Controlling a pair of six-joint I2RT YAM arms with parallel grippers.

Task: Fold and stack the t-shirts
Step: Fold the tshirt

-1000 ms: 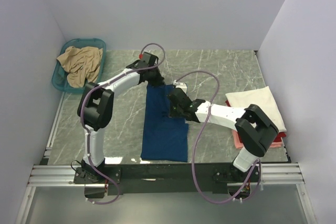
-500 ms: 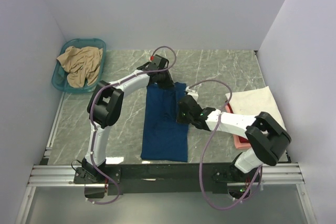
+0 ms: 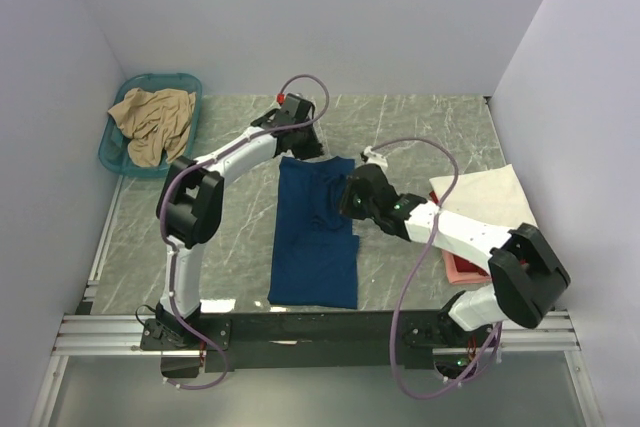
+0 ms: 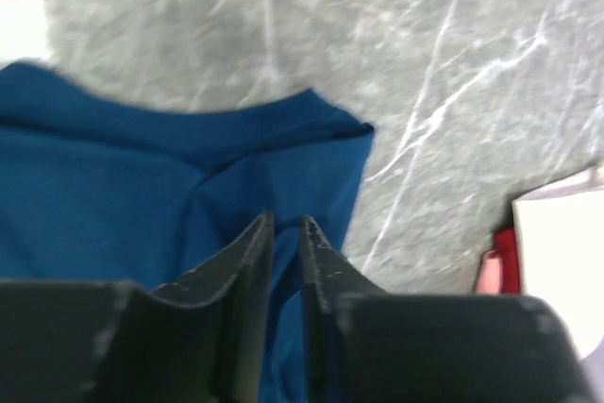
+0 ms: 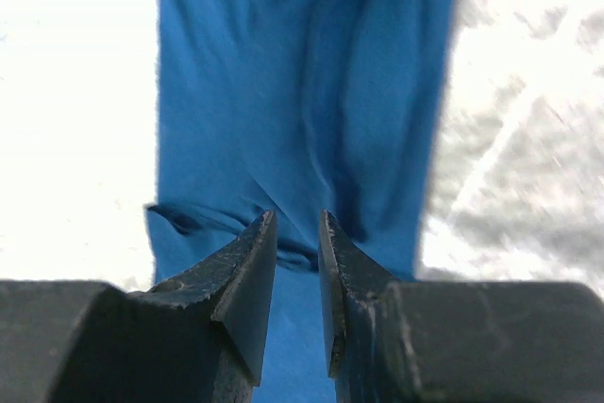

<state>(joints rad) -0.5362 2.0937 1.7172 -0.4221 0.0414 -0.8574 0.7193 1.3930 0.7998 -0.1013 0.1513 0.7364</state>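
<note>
Soft, even light fills the overhead view, which is sharp throughout, with only faint shadows on the table [image 3: 440,117]. Both wrist views are blurred. From the right wrist, the table on either side of the dark blue t-shirt [image 5: 302,92] is blown out almost to white, and the right claw [image 5: 296,219] reads as a dark, soft-edged shape. From the left wrist, the cream-white t-shirt [image 4: 562,261] glares.

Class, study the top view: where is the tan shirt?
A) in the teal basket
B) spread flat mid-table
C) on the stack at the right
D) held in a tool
A: the tan shirt lies bunched inside the basket at the table's far left corner.
</note>
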